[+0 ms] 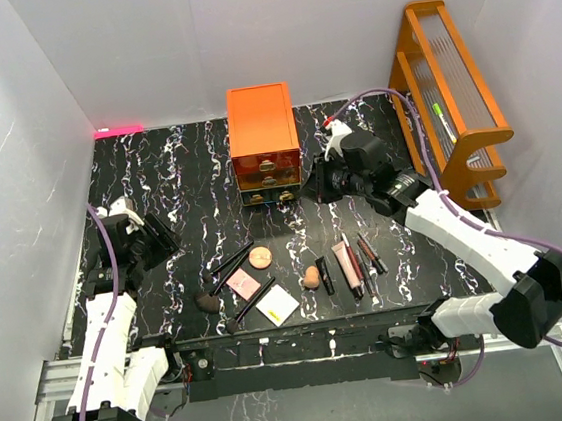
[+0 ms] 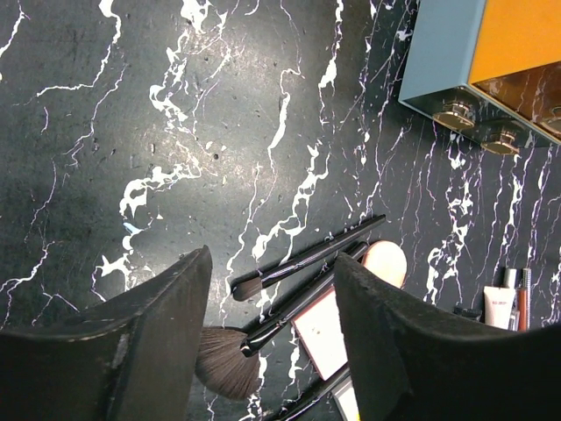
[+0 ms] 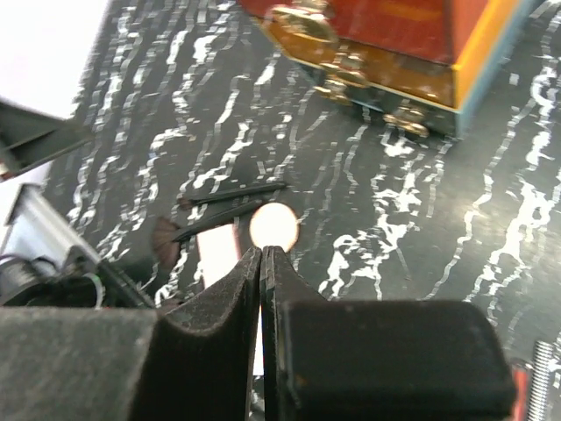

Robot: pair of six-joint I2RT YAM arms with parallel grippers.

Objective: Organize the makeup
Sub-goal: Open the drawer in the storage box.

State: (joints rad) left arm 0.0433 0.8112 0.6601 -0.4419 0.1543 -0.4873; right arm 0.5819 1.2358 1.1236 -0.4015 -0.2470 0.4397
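My left fingers (image 2: pixel 421 351) are covering the pink palette (image 2: pixel 320 331)'s edge, my right fingers (image 3: pixel 210 342) its end; the drawer chest (image 2: pixel 447 53) is running off both wrist views.

Makeup lies loose, all flat. Two long black brushes (image 1: pixel 231 264) lie slanted side by side, with a round tan compact (image 1: pixel 260 257) just right of them. Nearer are a pink palette (image 1: pixel 244 284) and a pale-yellow palette (image 1: pixel 277 304). A beige sponge (image 1: pixel 311 278) sits beside a dark tube (image 1: pixel 325 275). A pink tube (image 1: pixel 346 267) and slim dark sticks (image 1: pixel 368 255) lie further right.
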